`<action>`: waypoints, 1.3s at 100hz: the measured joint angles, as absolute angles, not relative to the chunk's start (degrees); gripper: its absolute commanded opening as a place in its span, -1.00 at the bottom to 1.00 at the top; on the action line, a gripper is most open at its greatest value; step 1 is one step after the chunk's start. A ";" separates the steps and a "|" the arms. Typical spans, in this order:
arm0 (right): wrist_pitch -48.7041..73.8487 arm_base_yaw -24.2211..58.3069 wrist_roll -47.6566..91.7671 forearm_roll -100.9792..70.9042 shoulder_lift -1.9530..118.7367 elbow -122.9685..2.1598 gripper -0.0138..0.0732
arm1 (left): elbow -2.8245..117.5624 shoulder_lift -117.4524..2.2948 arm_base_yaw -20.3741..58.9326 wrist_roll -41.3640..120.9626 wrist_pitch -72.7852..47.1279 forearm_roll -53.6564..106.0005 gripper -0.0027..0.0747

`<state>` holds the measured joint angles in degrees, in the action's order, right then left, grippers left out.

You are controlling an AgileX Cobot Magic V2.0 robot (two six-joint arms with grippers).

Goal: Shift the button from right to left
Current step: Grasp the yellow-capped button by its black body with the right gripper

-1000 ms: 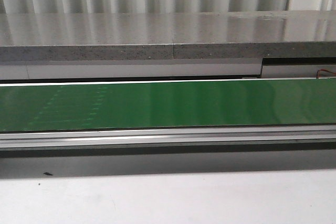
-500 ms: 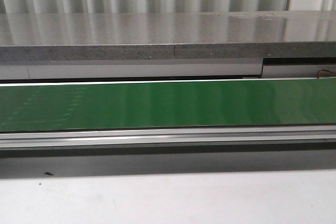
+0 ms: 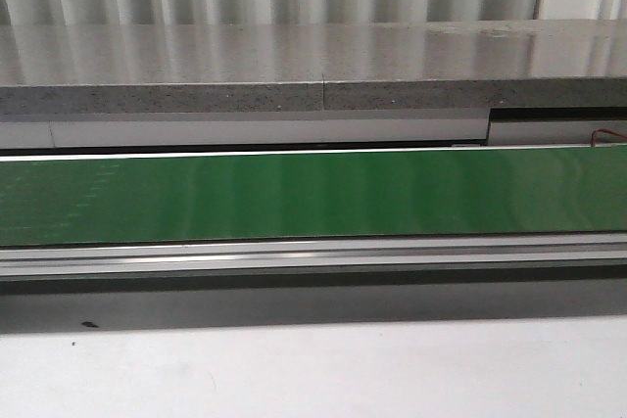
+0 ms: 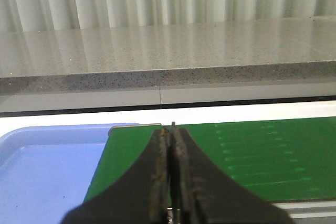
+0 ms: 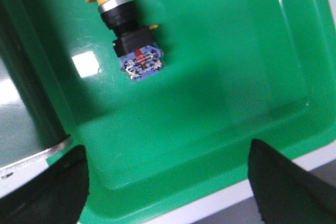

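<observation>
Glossy green tray (image 5: 220,66), yellow-capped button (image 5: 126,30)

Overall light: bright, even, cool white in all three views.
Front view: soft vertical sheen streaks on the green belt (image 3: 313,193); the grey stone ledge (image 3: 294,56) mirrors the ribbed wall behind; a dark shadow band lies under the belt's metal rail.
Left wrist view: the left end effector (image 4: 172,182) is dark and slightly soft; pale dashed reflections mark the belt.
Right wrist view: a small square glare patch sits on the green tray (image 5: 220,77); the button (image 5: 126,32) is mildly blurred; the right end effector's fingers (image 5: 47,182) are black, unfocused blobs.
</observation>
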<state>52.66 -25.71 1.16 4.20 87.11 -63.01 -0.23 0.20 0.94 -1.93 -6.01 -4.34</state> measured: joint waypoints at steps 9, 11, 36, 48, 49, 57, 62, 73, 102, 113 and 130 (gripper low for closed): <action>50.71 -25.71 1.78 4.20 90.56 -63.11 0.73 | -0.23 0.20 0.94 -1.93 -6.01 -4.34 -0.98; 50.26 -25.71 1.78 4.20 91.44 -63.21 0.73 | -0.23 0.20 0.94 -1.93 -6.01 -4.34 -0.98; 45.51 -25.71 2.94 4.20 101.08 -63.84 0.73 | -0.23 0.20 0.94 -1.93 -6.01 -4.34 -0.98; 45.41 -25.71 3.99 4.20 104.69 -66.09 0.73 | -0.23 0.20 0.94 -1.93 -6.01 -4.34 -0.98; 45.41 -25.71 4.10 4.20 105.04 -66.27 0.73 | -0.23 0.20 0.94 -1.93 -6.01 -4.34 -0.98; 45.41 -25.71 4.22 4.20 106.70 -68.15 0.73 | -0.23 0.20 0.94 -1.93 -6.01 -4.34 -0.98; 45.41 -25.71 4.22 4.20 107.66 -69.09 0.73 | -0.23 0.20 0.94 -1.93 -6.01 -4.34 -0.98; 45.53 -25.71 5.28 4.20 109.66 -70.51 0.53 | -0.23 0.20 0.94 -1.93 -6.01 -4.34 -0.98; 46.32 -25.61 8.30 2.81 111.25 -71.10 -0.18 | -0.23 0.20 0.94 -1.93 -6.01 -4.34 -0.98; 47.21 -25.49 8.33 2.81 111.28 -71.86 -0.18 | -0.23 0.20 0.94 -1.93 -6.01 -4.34 -0.98; 49.09 -23.33 8.33 2.92 107.17 -72.43 -0.18 | -0.23 0.20 0.94 -1.93 -6.01 -4.34 -0.98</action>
<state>49.09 -23.33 8.33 2.92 107.17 -72.43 -0.23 0.20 0.94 -1.93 -6.01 -4.34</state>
